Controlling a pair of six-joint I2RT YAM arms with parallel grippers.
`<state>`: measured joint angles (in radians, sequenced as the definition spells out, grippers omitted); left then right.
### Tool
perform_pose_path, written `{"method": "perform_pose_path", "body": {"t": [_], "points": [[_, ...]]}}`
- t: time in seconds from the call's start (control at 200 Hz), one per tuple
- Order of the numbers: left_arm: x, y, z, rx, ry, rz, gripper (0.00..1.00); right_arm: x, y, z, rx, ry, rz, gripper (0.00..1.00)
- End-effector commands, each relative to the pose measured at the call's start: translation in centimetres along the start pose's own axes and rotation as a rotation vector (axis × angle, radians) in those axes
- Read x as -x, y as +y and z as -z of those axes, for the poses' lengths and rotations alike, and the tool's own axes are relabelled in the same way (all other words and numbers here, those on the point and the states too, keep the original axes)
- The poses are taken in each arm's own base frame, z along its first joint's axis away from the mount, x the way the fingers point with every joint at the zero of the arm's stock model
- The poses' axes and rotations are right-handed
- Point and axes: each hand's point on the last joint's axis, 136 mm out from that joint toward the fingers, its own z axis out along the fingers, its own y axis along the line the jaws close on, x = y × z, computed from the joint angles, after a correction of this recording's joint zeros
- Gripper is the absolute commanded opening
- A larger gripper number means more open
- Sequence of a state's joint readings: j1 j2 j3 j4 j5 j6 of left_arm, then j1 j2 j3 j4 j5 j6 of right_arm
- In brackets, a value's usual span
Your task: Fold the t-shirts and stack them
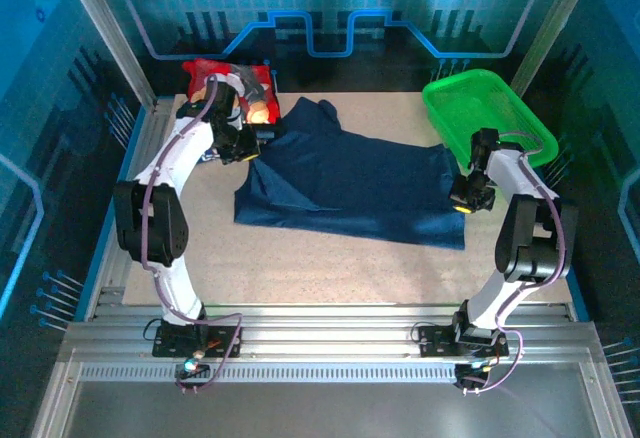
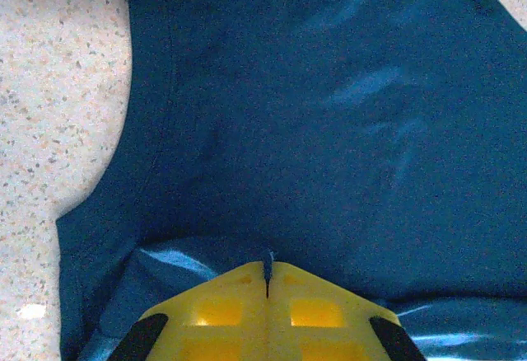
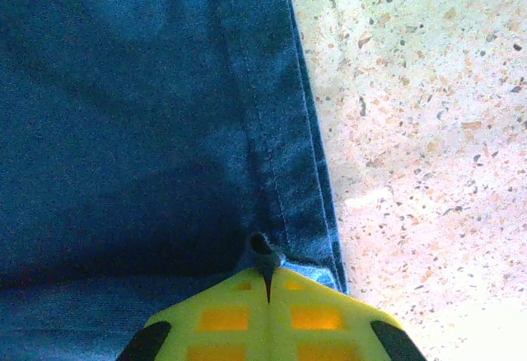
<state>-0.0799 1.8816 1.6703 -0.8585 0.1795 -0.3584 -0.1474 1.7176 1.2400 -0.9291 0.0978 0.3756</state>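
Navy t-shirt (image 1: 350, 183), long axis left-right, hem seemingly rightward, both jaws clamped on its ends.

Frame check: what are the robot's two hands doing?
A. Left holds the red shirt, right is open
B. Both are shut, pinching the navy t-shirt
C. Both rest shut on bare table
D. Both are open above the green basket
B: the left hand and the right hand each show closed tips with a pinch of the navy t-shirt caught between them, the right one at the stitched hem.
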Motion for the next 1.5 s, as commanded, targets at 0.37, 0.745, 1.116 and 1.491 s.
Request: {"method": "perform_pose_path", "body": {"t": [0.37,0.745,1.116,1.491], "points": [[2.2,-1.6,-2.2,-0.021,0.002,-0.031,0.00,0.8,-1.3,-2.0,-0.055,0.026,-0.022,0.00],[3.7,-3.2,-3.6,-0.044,-0.013,-0.046,0.00,0.8,-2.0,-2.6,-0.076,0.032,-0.047,0.00],[4.2,-4.3,-5.2,-0.050,-0.014,-0.062,0.01,0.4,-2.2,-3.5,-0.076,0.053,-0.050,0.00],[5.9,-6.8,-3.6,-0.162,-0.080,-0.034,0.58,1.0,-1.4,-1.2,-0.016,-0.019,-0.049,0.46]]}}
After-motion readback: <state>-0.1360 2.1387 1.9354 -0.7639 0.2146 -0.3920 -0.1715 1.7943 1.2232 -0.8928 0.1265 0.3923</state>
